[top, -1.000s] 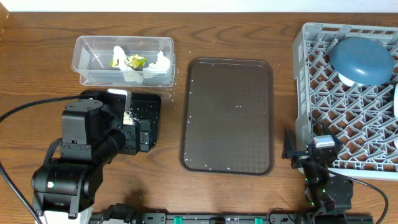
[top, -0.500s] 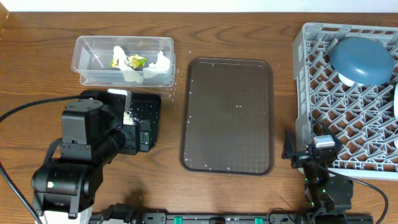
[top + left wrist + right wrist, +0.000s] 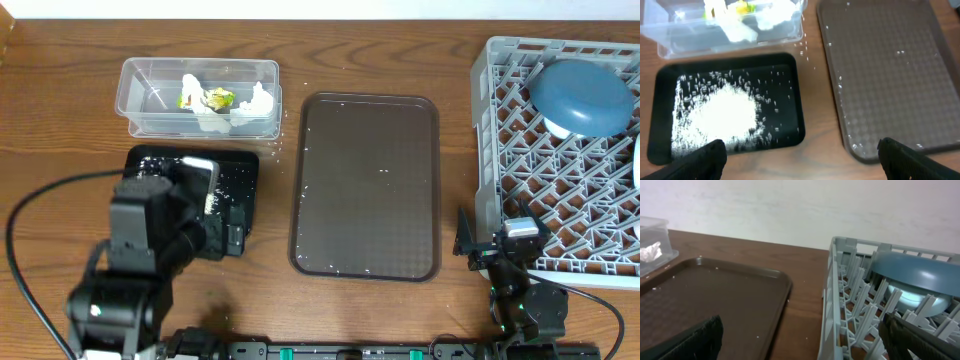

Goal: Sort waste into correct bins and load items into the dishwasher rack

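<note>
The clear tub holds crumpled white tissues and the yellow-green wrapper. The black tray in front of it holds a heap of white rice. My left gripper hovers over the black tray's front edge, open and empty; its fingertips show at the bottom of the left wrist view. The grey rack at the right holds the dark-blue plate, tipped over a light-blue bowl. My right gripper is open and empty by the rack's front left corner.
The large dark brown serving tray lies in the middle with a few stray rice grains on it. A few grains lie on the table between the tub and this tray. A pale item shows at the rack's right edge.
My left arm has drawn back toward the front edge and slightly right, uncovering more of the black tray's far left. The right arm has not moved.
</note>
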`<move>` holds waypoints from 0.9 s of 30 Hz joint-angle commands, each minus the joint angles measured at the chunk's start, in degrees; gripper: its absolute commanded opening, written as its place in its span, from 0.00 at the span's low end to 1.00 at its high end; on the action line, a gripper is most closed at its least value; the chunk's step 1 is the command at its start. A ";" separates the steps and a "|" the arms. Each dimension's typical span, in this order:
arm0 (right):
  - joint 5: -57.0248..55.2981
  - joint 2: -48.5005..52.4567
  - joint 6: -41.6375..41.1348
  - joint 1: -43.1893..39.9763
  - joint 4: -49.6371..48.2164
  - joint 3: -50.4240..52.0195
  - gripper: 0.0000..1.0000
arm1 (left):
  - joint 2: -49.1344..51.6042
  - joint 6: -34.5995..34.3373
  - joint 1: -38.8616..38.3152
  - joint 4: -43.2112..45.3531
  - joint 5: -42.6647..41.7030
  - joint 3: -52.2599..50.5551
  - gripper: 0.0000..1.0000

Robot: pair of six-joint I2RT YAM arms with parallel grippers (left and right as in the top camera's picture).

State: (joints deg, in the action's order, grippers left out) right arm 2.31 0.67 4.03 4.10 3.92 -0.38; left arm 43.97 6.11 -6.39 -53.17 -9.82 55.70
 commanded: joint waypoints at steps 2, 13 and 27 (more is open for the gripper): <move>-0.37 -0.39 0.76 1.14 0.22 0.07 0.99 | -6.82 1.99 0.20 6.34 1.81 -9.35 0.98; -0.37 -0.39 0.76 1.14 0.20 0.07 0.99 | -25.14 -0.46 0.20 33.11 2.21 -34.51 0.98; -0.37 -0.39 0.76 1.14 0.22 0.07 0.99 | -42.34 -4.46 0.20 60.57 8.17 -55.49 0.98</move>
State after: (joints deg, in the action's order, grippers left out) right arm 2.31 0.67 4.05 4.10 3.88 -0.38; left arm 3.53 2.57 -6.39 8.03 -3.01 1.02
